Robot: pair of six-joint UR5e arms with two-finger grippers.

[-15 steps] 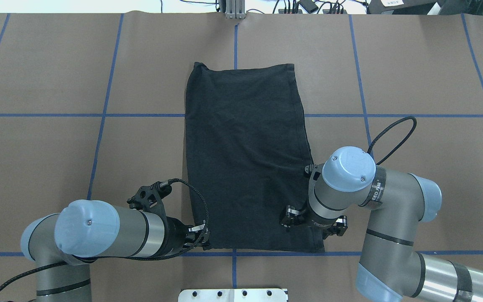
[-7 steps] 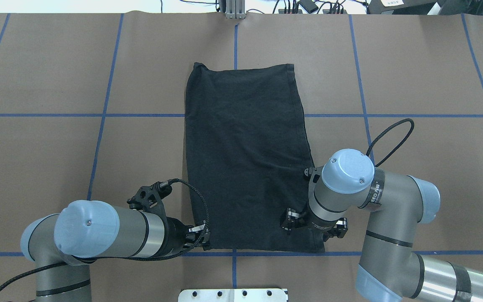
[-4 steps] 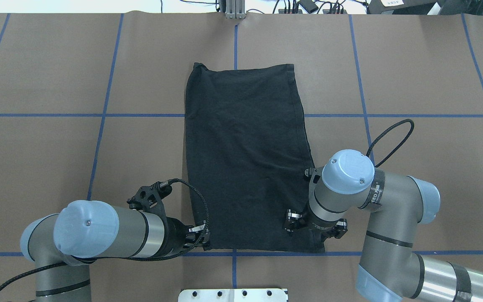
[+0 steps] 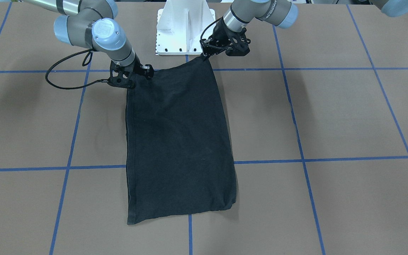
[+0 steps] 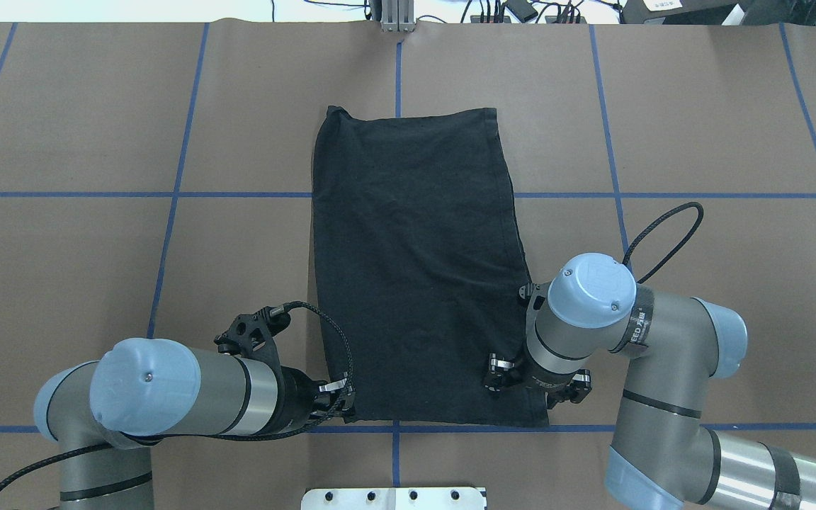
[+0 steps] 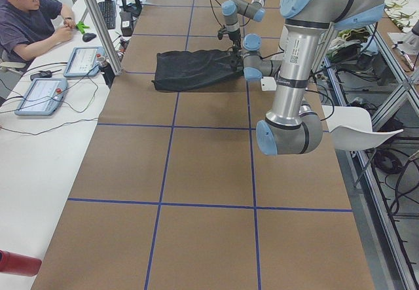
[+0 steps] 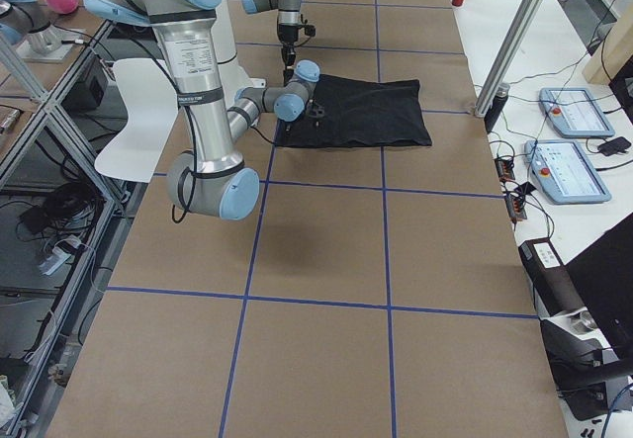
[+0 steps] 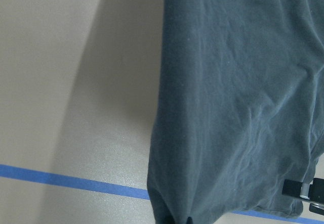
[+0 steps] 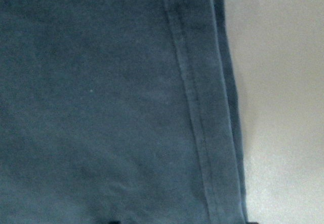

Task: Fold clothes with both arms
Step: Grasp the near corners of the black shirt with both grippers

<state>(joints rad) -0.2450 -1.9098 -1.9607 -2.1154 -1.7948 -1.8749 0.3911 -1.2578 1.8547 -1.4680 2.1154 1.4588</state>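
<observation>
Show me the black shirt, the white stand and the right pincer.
black shirt (image 5: 415,269), overhead view, cloth's middle.
white stand (image 4: 186,24), front-facing view, its upright rib.
right pincer (image 4: 132,80), front-facing view, between its fingertips.

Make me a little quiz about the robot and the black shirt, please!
1. True or false: a colourful picture shows on top of the T-shirt.
2. Pick one: where do the left arm and the right arm reach the T-shirt? A) at its far corners, B) at the two corners nearest the robot, C) in its middle.
3. Fill the gap: the lines across the brown table are ____.

Key: 1 false, only plain black cloth shows. 2 B. 3 blue.
</observation>
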